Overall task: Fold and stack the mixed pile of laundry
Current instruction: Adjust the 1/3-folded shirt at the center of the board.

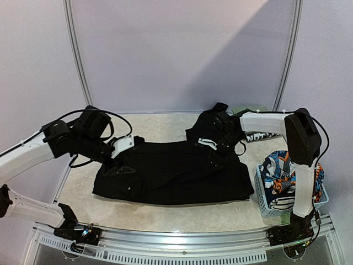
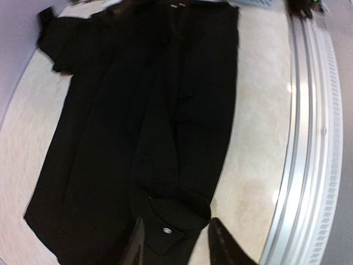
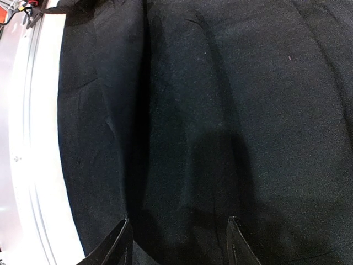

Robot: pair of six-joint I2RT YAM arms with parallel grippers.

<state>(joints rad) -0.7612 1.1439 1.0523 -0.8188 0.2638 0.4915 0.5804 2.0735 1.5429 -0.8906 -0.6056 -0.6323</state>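
A large black garment [image 1: 171,174] lies spread lengthwise across the middle of the table. My left gripper [image 1: 126,144] hangs over its left end. In the left wrist view its jaws stand apart [image 2: 179,243] on either side of a flap with a silver button [image 2: 165,230]; the flap lies slack between them. My right gripper [image 1: 212,152] hovers over the garment's upper right part. Its two fingers are spread wide [image 3: 177,245] above flat black cloth [image 3: 220,110] and hold nothing. An orange-blue-white cartoon-print piece [image 1: 278,174] lies in the basket.
A pale blue lattice basket [image 1: 265,201] stands at the table's right front corner. A black-and-white printed piece [image 1: 258,136] lies behind it under the right arm. A metal rail [image 1: 176,240] runs along the near edge [image 2: 300,138]. Bare tabletop [image 1: 160,127] lies behind the garment.
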